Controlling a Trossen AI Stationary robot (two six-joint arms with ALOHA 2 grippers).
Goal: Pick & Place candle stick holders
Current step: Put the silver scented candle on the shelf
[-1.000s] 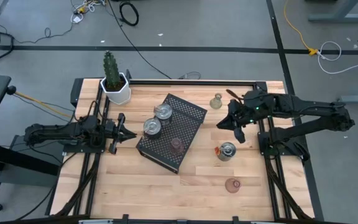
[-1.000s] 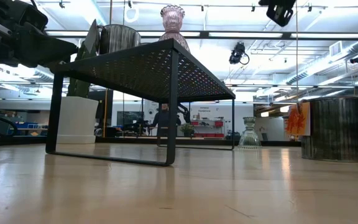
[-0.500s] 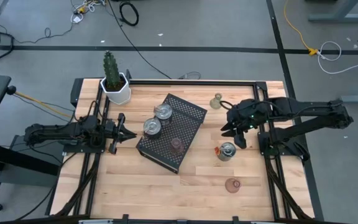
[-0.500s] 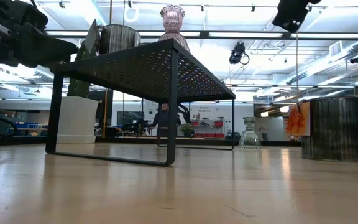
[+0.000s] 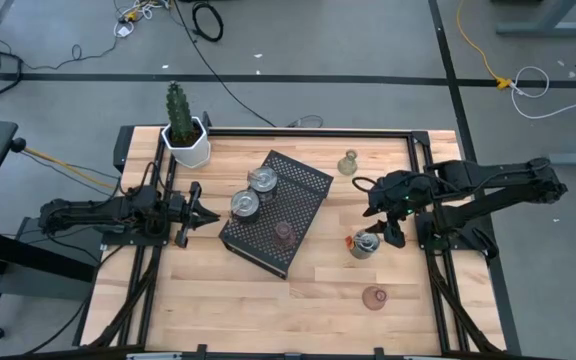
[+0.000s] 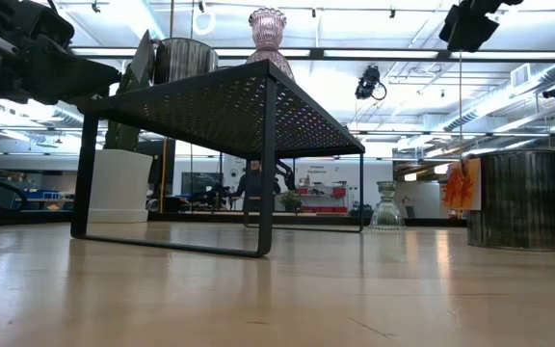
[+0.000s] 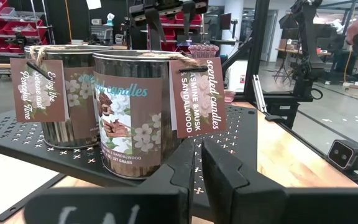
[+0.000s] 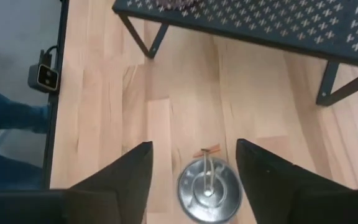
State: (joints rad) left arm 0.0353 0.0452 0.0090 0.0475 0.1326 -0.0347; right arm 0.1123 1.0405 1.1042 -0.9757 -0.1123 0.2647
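A black perforated tray (image 5: 298,195) stands mid-table and carries two silver holders (image 5: 262,180) (image 5: 244,204) and a pink glass holder (image 5: 284,234). On the wood stand an olive-yellow holder (image 5: 347,163), a silver holder (image 5: 365,243) with an orange tag, and a pink holder (image 5: 374,297). My right gripper (image 5: 381,214) is open above that silver holder (image 8: 207,185), its fingers (image 8: 129,174) to either side of it in the right wrist view and clear of it. My left gripper (image 5: 200,212) is shut and empty at the tray's left side.
A white hexagonal cactus pot (image 5: 186,143) stands at the far left corner. Black rails (image 5: 428,250) run along the table's left and right sides. Bare wood lies along the near edge (image 5: 268,310). A person shows far off in the room (image 6: 254,183).
My right gripper has moved toward the table's near edge, from beside the olive-yellow holder to above the silver holder on the wood. It has opened. Nothing else has moved.
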